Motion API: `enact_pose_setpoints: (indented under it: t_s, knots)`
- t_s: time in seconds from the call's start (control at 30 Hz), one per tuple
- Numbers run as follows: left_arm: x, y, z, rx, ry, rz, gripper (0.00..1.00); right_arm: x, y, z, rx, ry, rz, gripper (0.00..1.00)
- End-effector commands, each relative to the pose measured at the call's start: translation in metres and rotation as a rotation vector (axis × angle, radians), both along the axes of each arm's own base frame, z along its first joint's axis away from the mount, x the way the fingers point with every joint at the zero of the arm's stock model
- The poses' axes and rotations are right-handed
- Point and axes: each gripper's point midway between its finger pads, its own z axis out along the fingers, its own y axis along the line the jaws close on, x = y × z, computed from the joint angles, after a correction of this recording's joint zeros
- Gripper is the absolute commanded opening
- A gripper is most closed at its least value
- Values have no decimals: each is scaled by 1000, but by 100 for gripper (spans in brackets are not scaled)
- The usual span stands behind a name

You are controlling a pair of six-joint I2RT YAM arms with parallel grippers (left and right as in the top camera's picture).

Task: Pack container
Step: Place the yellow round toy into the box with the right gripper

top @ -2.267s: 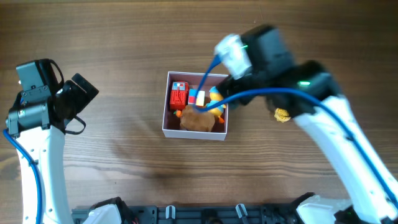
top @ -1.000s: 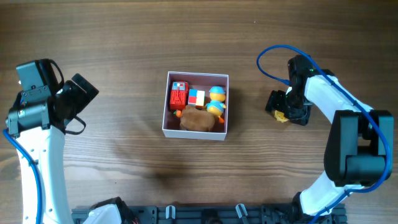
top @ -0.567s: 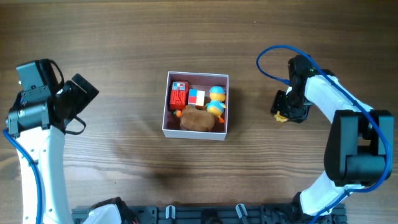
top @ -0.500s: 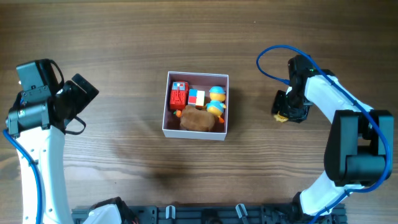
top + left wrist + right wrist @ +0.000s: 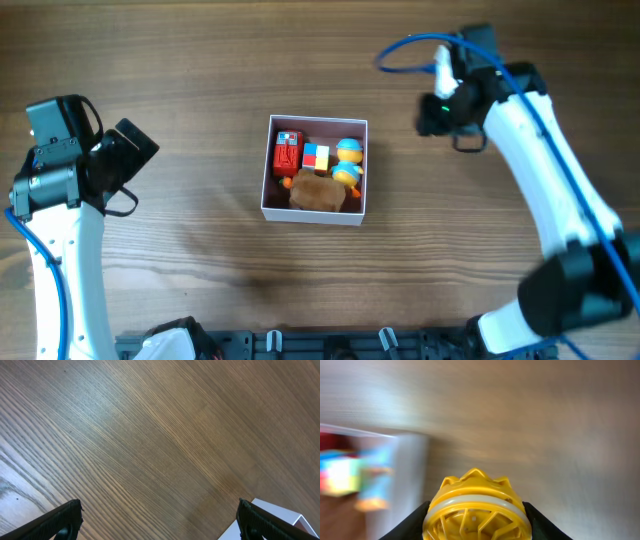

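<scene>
At your far left, the left end effector [image 5: 130,148] hangs over bare bench [image 5: 200,60], well apart from everything else. In its wrist view the fingers [image 5: 62,519] stand wide apart with nothing between them, and a white corner of the container [image 5: 280,510] shows at the lower right.

The container [image 5: 266,172] sits mid-bench, holding a red toy [image 5: 287,153], a red, white and blue block [image 5: 316,156], a blue and yellow figure [image 5: 348,160] and a brown plush [image 5: 318,192] across the front. The red toy carries markings too small to read.

To your right, the right end effector [image 5: 434,114] is up beyond the container's far right corner — clamped on a yellow crown-shaped toy [image 5: 476,505], a finger pressed to each side of it. That wrist view is blurred, and the container shows only as a smear at left.
</scene>
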Motion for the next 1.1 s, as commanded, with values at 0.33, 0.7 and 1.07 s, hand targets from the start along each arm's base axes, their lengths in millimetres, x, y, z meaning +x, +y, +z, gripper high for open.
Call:
enact_pose_setpoints:
  t_s: [0.33,0.7,1.07]
  knots:
    - [0,0,10,-6,-29,8,100,-38,169,-66,26,76,598,8]
    - [0,0,10,-6,-29,8,100,-105,248,-65,68,55,953,4]
    - [0,0,9,-7,-26,8,100,-122,254,-67,63,82,988,61]
